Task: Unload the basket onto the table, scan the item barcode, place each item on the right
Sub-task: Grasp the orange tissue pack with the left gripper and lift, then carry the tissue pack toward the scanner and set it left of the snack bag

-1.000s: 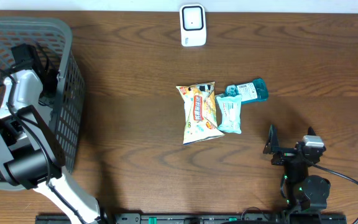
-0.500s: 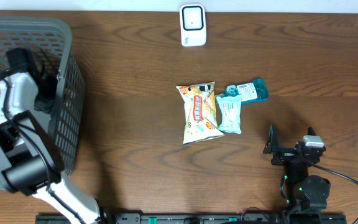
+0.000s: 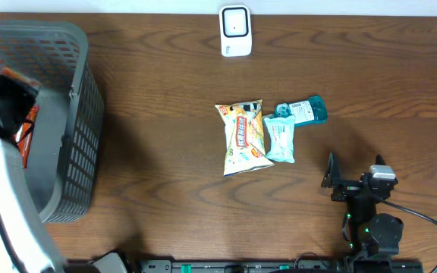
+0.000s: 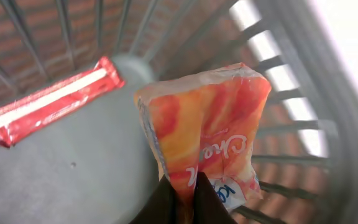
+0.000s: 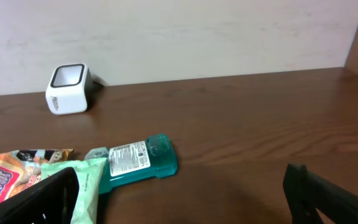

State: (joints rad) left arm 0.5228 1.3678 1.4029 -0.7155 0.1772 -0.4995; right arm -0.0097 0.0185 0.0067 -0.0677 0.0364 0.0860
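Pictured at the left end of the desk (image 3: 165, 114): a grey basket (image 3: 82, 114), with the left gripper (image 4: 182, 186) inside it, pressed together on the lower edge of an orange snack pouch (image 4: 207, 130), long axis standing up from the jaws. Also in the basket, flat on its floor and apart from the pouch: a red bar (image 4: 48, 99). Judged ahead: a long carry rightward to the white scanner (image 3: 235, 30) at the desk's far edge, well apart. Parked near right, spread wide and empty: the right gripper (image 5: 179, 199), nearer the scanner.
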